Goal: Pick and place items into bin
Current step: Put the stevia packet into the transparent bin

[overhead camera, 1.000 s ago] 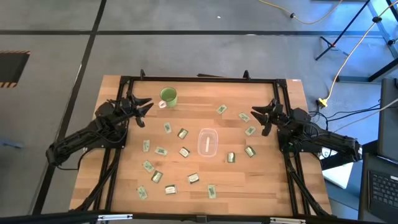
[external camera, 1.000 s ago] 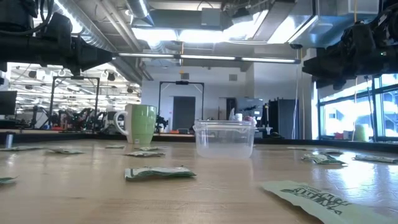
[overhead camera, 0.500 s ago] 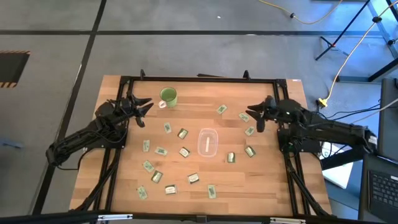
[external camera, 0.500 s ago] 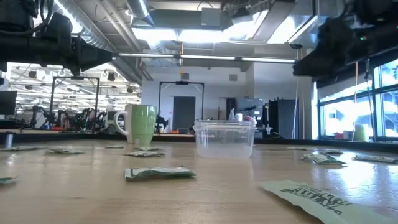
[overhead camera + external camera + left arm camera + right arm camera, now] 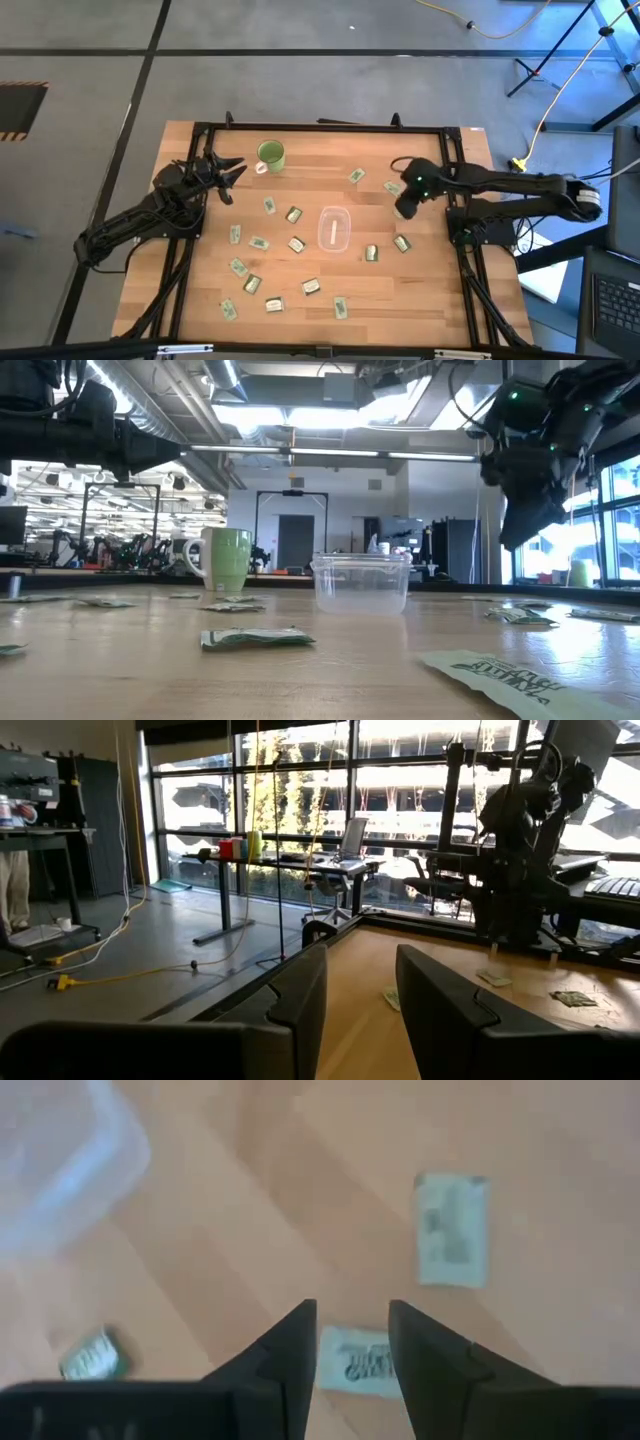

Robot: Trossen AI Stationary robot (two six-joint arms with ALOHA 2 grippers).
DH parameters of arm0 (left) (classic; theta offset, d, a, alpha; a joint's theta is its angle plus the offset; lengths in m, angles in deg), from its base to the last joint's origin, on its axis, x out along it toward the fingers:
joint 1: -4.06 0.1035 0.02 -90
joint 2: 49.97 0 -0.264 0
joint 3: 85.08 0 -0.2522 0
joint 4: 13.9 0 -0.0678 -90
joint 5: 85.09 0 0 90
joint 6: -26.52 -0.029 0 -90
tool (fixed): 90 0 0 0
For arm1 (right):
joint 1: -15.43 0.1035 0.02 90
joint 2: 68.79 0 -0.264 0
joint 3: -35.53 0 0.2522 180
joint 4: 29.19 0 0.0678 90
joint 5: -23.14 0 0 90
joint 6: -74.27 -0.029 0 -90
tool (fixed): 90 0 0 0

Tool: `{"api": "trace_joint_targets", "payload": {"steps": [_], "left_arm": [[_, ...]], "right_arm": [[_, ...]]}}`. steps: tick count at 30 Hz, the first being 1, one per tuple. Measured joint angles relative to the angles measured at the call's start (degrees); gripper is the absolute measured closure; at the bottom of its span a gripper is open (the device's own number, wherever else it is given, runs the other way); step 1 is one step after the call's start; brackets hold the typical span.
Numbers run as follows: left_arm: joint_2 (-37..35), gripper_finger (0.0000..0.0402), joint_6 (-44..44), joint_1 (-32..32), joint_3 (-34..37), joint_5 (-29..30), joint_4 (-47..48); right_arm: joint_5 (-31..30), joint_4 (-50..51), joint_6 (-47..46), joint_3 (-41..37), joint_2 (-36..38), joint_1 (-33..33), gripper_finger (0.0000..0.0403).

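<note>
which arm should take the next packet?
Right. The right gripper hangs open directly above a packet near the bin; the left gripper waits beside the green mug.

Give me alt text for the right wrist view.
The right claw, open, points down at a green-and-white packet lying on the wooden table between its fingers. Another packet lies beyond it, a third to one side, and the clear bin shows at a corner.

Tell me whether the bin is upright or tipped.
Upright: the bin stands on its base on the table, rim on top, and the high view shows its opening facing up.
</note>
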Motion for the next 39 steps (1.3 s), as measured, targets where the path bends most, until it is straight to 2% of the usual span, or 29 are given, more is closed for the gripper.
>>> {"api": "trace_joint_targets", "payload": {"steps": [4, 9, 13, 20, 24, 31, 39], "left_arm": [[0.01, 0.0286, 0.01, 0.01, 0.0, 0.0, 0.0], [0.01, 0.0286, 0.11, 0.01, -0.01, 0.01, 0.0], [-0.01, 0.0286, 0.09, 0.0, -0.01, 0.0, 0.0], [0.0, 0.0286, 0.03, 0.01, 0.0, 0.01, 0.33], [-0.01, 0.0286, -0.02, -0.01, 0.0, 0.02, 1.46], [-0.01, 0.0285, -0.02, -0.01, -0.01, 0.02, 1.76], [0.0, 0.0286, -0.02, 0.01, 0.01, 0.04, 1.76]], "right_arm": [[0.26, 0.01, 0.06, 0.0, -4.75, 3.76, 0.0273], [0.21, 0.35, -5.28, 0.02, -9.29, 8.25, 0.0274], [-2.43, 0.29, -6.89, 0.04, -12.47, 11.12, 0.0274], [-7.01, -1.55, -8.07, 0.04, -16.68, 13.27, 0.0274], [-7.54, -1.95, -8.27, 0.04, -18.7, 13.26, 0.0278], [-8.37, -1.64, -8.23, 0.35, -22.24, 13.26, 0.0329], [-9.89, -0.8, -7.89, 1.19, -22.58, 13.26, 0.0396]]}}
